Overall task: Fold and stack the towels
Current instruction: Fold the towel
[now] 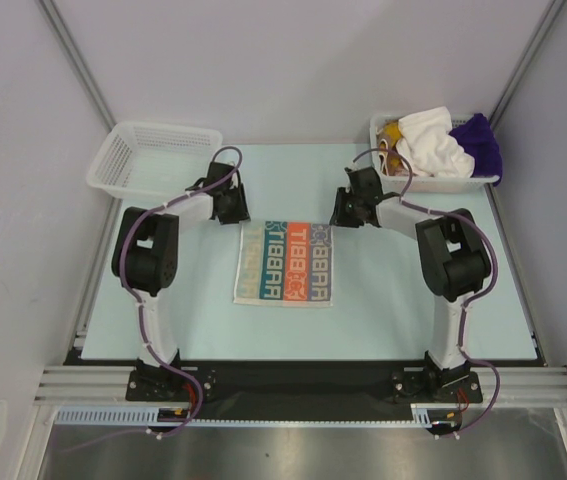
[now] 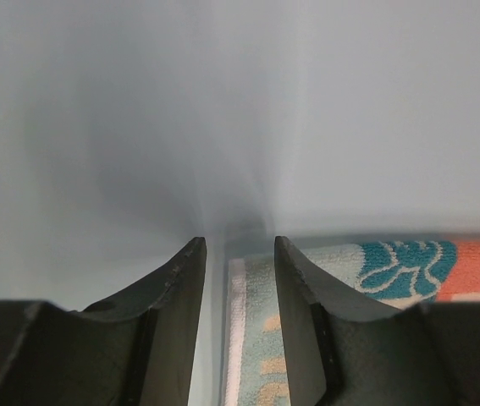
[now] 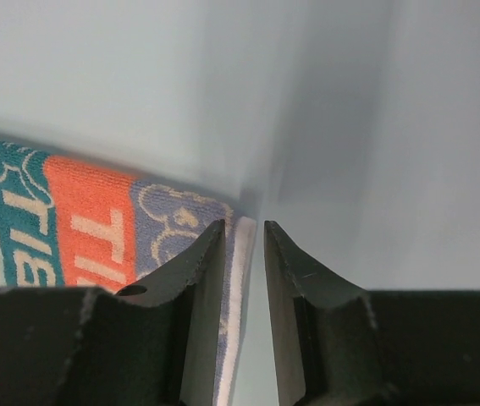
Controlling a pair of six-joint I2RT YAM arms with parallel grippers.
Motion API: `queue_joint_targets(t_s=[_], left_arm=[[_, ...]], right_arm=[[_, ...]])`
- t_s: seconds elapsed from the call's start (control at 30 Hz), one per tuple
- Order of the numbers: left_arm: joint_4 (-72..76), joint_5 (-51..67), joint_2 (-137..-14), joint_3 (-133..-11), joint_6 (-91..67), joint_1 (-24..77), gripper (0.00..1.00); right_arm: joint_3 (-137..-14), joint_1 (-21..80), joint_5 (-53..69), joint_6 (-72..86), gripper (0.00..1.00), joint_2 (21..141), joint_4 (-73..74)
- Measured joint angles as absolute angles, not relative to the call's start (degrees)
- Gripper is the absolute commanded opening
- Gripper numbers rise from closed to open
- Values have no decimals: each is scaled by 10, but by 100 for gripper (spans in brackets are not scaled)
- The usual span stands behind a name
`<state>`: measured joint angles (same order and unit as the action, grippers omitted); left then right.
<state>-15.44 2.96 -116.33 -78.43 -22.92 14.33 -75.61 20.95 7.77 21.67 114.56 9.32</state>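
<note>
I'm watching the left gripper [image 1: 231,210] reaching forward and pointing down, jaws standing apart at the printed towel [image 1: 285,262]'s far left corner, towel lying flat mid-table [image 1: 413,310], stripes running near to far, too close to square for a long axis, right gripper [image 1: 348,213] mirroring at the far right corner, jaws narrowly apart.

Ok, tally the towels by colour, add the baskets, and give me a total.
Printed orange-teal-white towel: 1
White towel: 1
Purple towel: 1
Yellow-brown towel: 1
White baskets: 2
Total: 6 in view; more towels may lie buried in the right basket.
</note>
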Motion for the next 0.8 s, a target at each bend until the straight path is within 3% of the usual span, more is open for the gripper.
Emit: queue_joint_targets(t_s=[0.27,0.47,0.5,0.6,0.8], left_arm=[[-163,25,-1170,-793,-224,145,38],[-169,21,-1171,-793,-220,146,22],[-170,21,-1173,-795,-219,146,14],[-171,22,-1177,-799,-220,147,1],[-173,25,-1180,-804,-220,149,0]], right_arm=[[-789,226,69,206,32,1176,101],[-797,230,63,203,31,1183,111],[-798,230,62,202,30,1184,112],[-800,230,59,198,22,1184,116],[-803,230,56,195,8,1185,121]])
